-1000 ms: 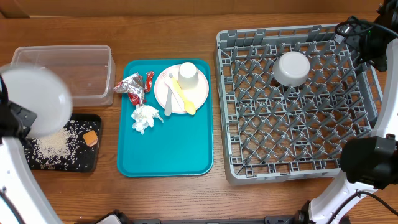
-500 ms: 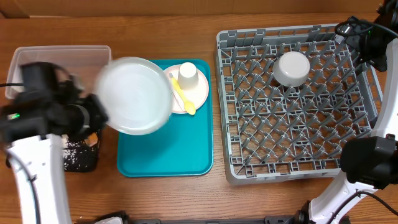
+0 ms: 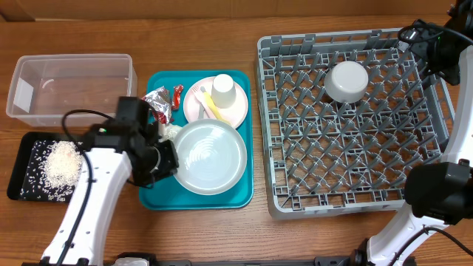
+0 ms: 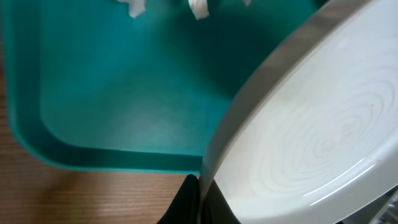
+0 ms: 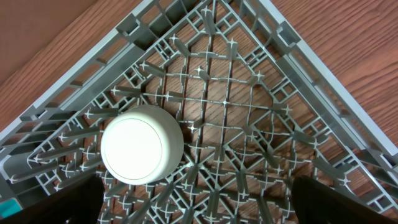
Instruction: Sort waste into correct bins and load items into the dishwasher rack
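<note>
Overhead: the left gripper (image 3: 164,157) pinches the grey plate (image 3: 211,157) by its rim over the teal tray (image 3: 229,201). Loading seems underway, and next the plate needs setting down on the tray. Two plates, one bowl (image 3: 347,81), one cup (image 3: 223,89), one spoon (image 3: 216,112).
Left wrist: fingers (image 4: 183,205) clamp the rim.
Right wrist: right gripper (image 5: 199,208) spread, bowl ahead.

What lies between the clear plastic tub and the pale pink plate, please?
In the overhead view, the crumpled foil wrappers lie between the clear tub and the pink plate, on the teal tray just inside its left rim.
</note>
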Tool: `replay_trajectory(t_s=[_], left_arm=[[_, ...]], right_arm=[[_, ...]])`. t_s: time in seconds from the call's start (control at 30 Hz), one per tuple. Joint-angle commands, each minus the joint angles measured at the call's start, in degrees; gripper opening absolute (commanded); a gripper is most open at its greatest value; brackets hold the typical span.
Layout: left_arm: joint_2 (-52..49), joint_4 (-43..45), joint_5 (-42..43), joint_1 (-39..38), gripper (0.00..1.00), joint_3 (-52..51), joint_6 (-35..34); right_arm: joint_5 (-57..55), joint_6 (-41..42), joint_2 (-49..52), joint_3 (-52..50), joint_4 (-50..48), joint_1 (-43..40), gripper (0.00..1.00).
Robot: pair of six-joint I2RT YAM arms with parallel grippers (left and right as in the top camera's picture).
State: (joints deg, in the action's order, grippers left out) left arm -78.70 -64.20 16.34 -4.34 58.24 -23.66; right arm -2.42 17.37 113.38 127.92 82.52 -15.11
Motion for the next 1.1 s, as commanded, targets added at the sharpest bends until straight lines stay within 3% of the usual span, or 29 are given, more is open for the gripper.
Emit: replay_trajectory(t_s=[0.0,0.33,0.37,0.43,0.47,0.5,0.53,0.57,0.6,0.77,0.93,1.07], left_arm=[[-0.85,2.82,-0.48,-1.42,0.04,-3.98,-2.38],[-2.62,9.81,-6.36,-1.36,0.04,-10.21,-4.17],[-2.64,9.90,-6.36,-1.36,0.08,-10.21,-4.20],[-2.64,10.08,-6.23,-1.36,0.20,-10.21,-4.22],[-2.64,10.05,-6.25,-1.36,0.32,-10.21,-4.20],[-2.64,9.84,-6.27,-1.36,0.54,-10.21,-4.02],[-2.64,9.60,-6.25,-1.36,0.82,-10.21,-3.98],[-2.64,9.42,-6.23,-1.36,0.91,-10.21,-4.00],[-2.64,9.22,-6.25,-1.36,0.95,-10.19,-3.98],[-2.60,6.40,-5.90,-1.36,0.97,-7.76,-3.98],[-1.70,-0.13,-5.79,-1.36,0.97,-0.24,-2.05],[0.42,-3.39,-6.01,-1.11,1.00,6.56,-1.64]], right_arm=[[-0.52,0.26,-0.37,0.70,-0.11,-0.02,1.00],[-0.52,0.26,-0.37,0.70,-0.11,-0.02,1.00],[-0.52,0.26,-0.37,0.70,-0.11,-0.02,1.00],[-0.52,0.26,-0.37,0.70,-0.11,-0.02,1.00],[-0.52,0.26,-0.37,0.70,-0.11,-0.02,1.00],[-0.52,0.26,-0.37,0.70,-0.11,-0.02,1.00],[-0.52,0.26,-0.37,0.70,-0.11,-0.02,1.00],[-0.52,0.26,-0.37,0.70,-0.11,-0.02,1.00],[-0.52,0.26,-0.37,0.70,-0.11,-0.02,1.00],[-0.52,0.31,-0.37,0.70,-0.13,-0.02,1.00],[-0.50,0.68,-0.37,0.70,-7.61,-0.02,1.00],[9.79,0.52,-0.39,0.70,-3.48,-0.02,1.00]])
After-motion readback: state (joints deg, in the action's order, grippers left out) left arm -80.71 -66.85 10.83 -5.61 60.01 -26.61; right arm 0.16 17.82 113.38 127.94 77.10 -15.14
